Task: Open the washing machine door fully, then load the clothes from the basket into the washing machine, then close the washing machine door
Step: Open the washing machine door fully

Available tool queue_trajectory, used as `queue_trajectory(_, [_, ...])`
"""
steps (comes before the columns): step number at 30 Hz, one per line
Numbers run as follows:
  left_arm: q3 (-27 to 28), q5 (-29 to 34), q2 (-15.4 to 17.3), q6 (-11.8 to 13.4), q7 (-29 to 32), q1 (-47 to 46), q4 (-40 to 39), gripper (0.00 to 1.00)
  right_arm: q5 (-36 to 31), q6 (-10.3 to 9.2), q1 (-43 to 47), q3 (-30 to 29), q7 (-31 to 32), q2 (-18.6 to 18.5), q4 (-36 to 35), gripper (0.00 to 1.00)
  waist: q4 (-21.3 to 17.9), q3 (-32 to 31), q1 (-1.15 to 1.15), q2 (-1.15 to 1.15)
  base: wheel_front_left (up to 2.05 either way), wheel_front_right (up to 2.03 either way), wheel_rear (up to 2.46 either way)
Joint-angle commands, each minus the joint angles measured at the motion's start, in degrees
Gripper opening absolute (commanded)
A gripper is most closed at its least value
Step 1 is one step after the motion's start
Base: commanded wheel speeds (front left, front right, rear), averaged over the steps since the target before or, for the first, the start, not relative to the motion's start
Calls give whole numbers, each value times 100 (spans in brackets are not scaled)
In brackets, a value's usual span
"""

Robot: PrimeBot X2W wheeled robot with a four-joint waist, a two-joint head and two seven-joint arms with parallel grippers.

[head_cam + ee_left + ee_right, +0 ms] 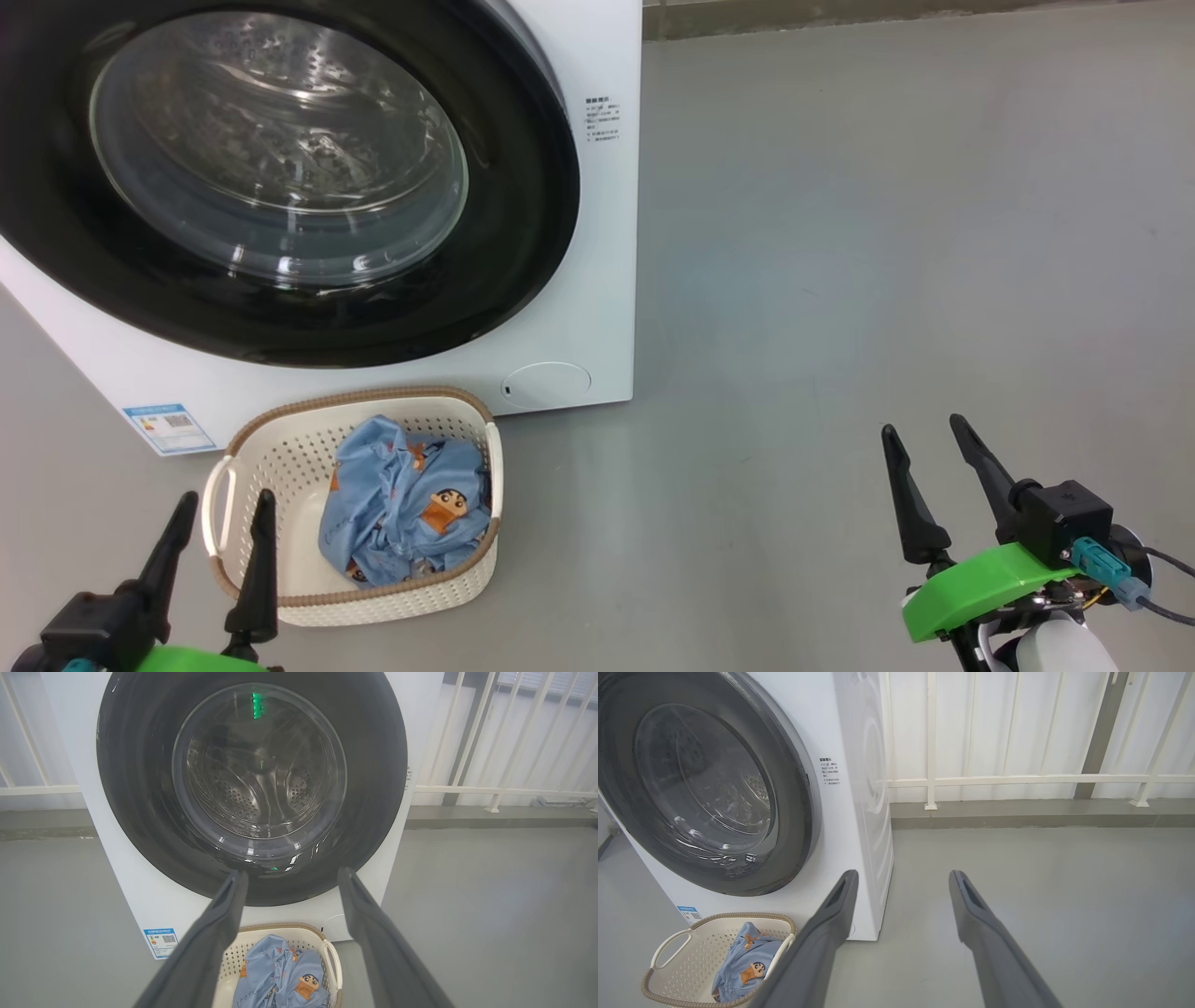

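The white washing machine [597, 187] stands at the upper left, its round glossy black door [504, 280] closed flat against the front, with the steel drum visible through the glass window. On the floor before it sits the cream basket [280, 467] holding the light blue cartoon-print clothes [406, 509]. My left gripper [224, 499] hovers open at the basket's near-left corner, nothing between its fingers. My right gripper [924, 425] stands open over bare floor, far right of the basket. The left wrist view looks straight at the door [140, 788] above the basket [306, 938]; the right wrist view has the machine [840, 812] to its left.
Grey floor [887, 233] stretches to the right of the machine. A white railing [1017, 780] and a low grey kerb run behind it. A round service flap [546, 383] and a blue energy sticker [166, 427] mark the machine's lower front.
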Motion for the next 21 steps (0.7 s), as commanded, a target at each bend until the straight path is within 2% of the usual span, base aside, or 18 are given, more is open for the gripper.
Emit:
queue_trajectory(1, [162,55,108,-14,-37,-88,-189,100,12,-6,-69,181,-69,0,-154,100,4,-5,0,0,0,0,0])
queue_trajectory(9, [146,76,64,-14,-37,-37,-266,100,269,-6,-194,166,-69,1,-111,100,21,15,0,0,0,0,0])
queue_trajectory(13, [98,93,21,-14,-37,-1,-324,100,905,-6,-407,112,-69,1,-79,100,44,58,0,0,0,0,0])
queue_trajectory(21, [-15,89,-39,-14,-37,29,-415,100,1460,-6,-946,108,-69,1,2,100,134,231,0,0,0,0,0])
